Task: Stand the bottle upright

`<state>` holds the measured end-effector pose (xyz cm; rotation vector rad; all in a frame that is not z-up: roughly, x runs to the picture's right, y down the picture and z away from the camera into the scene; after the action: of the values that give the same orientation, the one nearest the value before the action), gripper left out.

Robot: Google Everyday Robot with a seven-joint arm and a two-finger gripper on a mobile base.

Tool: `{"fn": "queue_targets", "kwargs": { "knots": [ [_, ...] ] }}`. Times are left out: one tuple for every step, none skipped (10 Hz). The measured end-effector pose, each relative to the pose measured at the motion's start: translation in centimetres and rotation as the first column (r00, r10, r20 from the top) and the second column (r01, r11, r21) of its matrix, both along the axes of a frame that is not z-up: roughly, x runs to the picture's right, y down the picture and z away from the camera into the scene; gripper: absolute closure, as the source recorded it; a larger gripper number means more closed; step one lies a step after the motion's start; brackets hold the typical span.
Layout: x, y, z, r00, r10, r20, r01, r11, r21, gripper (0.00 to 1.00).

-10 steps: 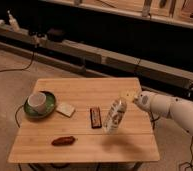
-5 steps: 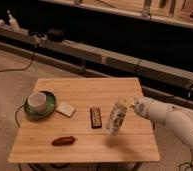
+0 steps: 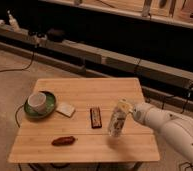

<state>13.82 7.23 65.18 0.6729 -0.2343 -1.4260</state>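
Since the earlier frame, the bottle (image 3: 118,118) has tipped nearer vertical, base low over the counter (image 3: 85,145). At its cap end, the hand (image 3: 130,112) pinches it, evidently for setting upright.

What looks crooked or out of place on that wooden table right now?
Only the bottle: it leans, cap up and to the right, near the table's right side, with the gripper at its top. The cup sits upright on its green plate; nothing is spilled.

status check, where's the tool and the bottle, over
Tool at table's right side, against the bottle's upper end. Bottle nearly upright, slight tilt. Dark bar just left of it, apart.
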Motion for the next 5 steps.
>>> {"fn": "queue_targets", "kwargs": {
  "knots": [
    [-0.1,0.3,0.2,1.0,-0.012,-0.007,0.012,0.9999,0.001,1.0],
    [0.0,0.6,0.4,1.0,-0.023,-0.018,0.023,0.9997,0.002,1.0],
    [0.4,0.9,0.7,0.999,-0.029,-0.034,0.029,0.9996,0.0,1.0],
    [0.8,1.1,0.9,0.998,-0.031,-0.048,0.031,0.9995,-0.003,1.0],
    [1.5,1.2,1.3,0.998,-0.024,-0.064,0.023,0.9997,-0.007,1.0]
  ]
}}
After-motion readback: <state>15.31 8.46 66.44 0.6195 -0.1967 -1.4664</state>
